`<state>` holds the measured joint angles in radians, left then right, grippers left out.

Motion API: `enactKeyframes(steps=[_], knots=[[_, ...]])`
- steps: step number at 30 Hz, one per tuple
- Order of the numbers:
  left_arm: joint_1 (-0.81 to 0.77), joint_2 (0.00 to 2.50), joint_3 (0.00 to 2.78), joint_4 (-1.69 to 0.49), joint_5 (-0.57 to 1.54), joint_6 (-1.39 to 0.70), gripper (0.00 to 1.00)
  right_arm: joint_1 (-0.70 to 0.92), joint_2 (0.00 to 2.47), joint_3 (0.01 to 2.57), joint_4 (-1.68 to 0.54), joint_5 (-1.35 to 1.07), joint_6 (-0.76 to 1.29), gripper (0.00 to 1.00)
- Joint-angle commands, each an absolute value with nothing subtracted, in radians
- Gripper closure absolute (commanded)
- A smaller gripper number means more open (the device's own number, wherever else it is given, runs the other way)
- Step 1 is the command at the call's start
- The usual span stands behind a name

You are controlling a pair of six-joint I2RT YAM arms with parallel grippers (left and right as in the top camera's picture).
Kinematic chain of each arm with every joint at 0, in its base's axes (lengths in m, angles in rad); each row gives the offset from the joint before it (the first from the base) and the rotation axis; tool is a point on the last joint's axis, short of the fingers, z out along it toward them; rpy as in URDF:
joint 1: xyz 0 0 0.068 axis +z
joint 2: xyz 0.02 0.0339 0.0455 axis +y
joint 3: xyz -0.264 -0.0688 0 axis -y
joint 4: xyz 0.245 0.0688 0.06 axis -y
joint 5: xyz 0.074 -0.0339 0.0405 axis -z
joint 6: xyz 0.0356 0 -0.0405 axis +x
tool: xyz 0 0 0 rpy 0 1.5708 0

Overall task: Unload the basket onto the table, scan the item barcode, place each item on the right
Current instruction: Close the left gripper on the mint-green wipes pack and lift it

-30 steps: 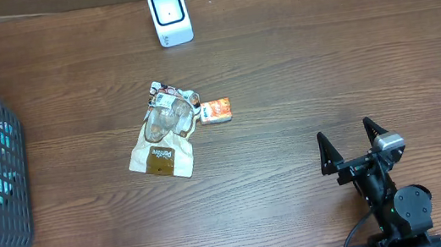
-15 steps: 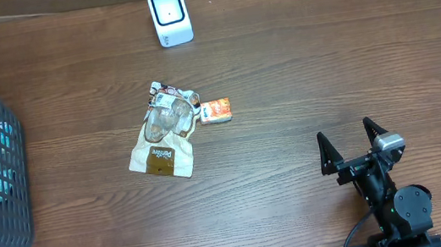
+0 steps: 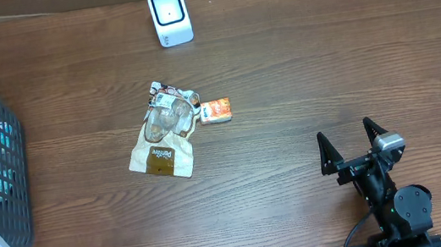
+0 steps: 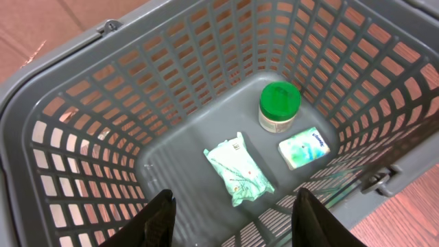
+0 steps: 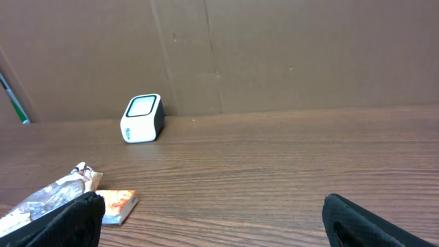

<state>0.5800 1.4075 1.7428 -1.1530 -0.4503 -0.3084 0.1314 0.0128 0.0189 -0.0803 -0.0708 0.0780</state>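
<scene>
Pick-up stage of the barcode scan. The left tool [image 4: 233, 200] hangs above the grey plastic lattice basket [image 4: 82, 103] at the left edge of the brown wooden desk [image 3: 323, 59], its fingers parted and nothing between them. Three candidate items lie on the basket floor: a pale green soft wipes packet [image 4: 238, 168] directly under the tool, a white jar with a green screw cap [image 4: 279, 107], and a small green-and-white tissue pack [image 4: 304, 147] just beside the jar. The right tool [image 3: 348, 142] rests near the front right of the desk, released and empty. The white box-shaped barcode scanner [image 3: 170, 16] stands at the far edge, well apart from the basket. A crumpled brown-and-white snack pouch [image 3: 164, 133] and a small orange packet [image 3: 215, 110] lie touching at mid-desk. Judged next move: lower the left tool onto one item, probably the wipes packet, clench, lift clear of the basket walls, and present its barcode to the scanner window. No barcode is legible here
</scene>
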Motion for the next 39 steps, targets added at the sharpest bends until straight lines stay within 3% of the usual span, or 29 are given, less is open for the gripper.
enactKeyframes(steps=[1, 3, 7, 9, 16, 20, 27, 33, 39], knots=[[0.575, 1.407, 1.757, -1.149, -0.483, -0.323, 0.62, 0.128, 0.003, 0.008, -0.077, -0.069, 0.081, 0.00], [0.575, 1.407, 1.757, -1.139, -0.482, -0.323, 0.55, 0.128, 0.003, 0.008, -0.077, -0.069, 0.081, 0.00], [0.588, 1.407, 1.757, -1.103, -0.442, -0.366, 0.09, 0.128, 0.003, 0.008, -0.077, -0.069, 0.081, 0.00], [0.624, 1.408, 1.757, -1.077, -0.348, -0.368, 0.00, 0.128, 0.003, 0.008, -0.077, -0.069, 0.081, 0.00], [0.849, 1.413, 1.757, -1.006, 0.052, -0.373, 0.00, 0.128, 0.003, 0.008, -0.077, -0.069, 0.081, 0.00], [0.913, 1.452, 1.755, -0.997, 0.060, -0.413, 0.01, 0.128, 0.003, 0.008, -0.077, -0.069, 0.081, 0.00], [0.922, 1.666, 1.733, -1.016, 0.059, -0.414, 0.24, 0.128, 0.003, 0.008, -0.077, -0.069, 0.081, 0.00], [0.922, 1.883, 1.733, -1.049, 0.048, -0.459, 0.33, 0.128, 0.003, 0.008, -0.077, -0.069, 0.081, 0.00], [0.902, 2.024, 1.732, -1.044, 0.000, -0.477, 0.34, 0.128, 0.003, 0.008, -0.077, -0.069, 0.081, 0.00]])
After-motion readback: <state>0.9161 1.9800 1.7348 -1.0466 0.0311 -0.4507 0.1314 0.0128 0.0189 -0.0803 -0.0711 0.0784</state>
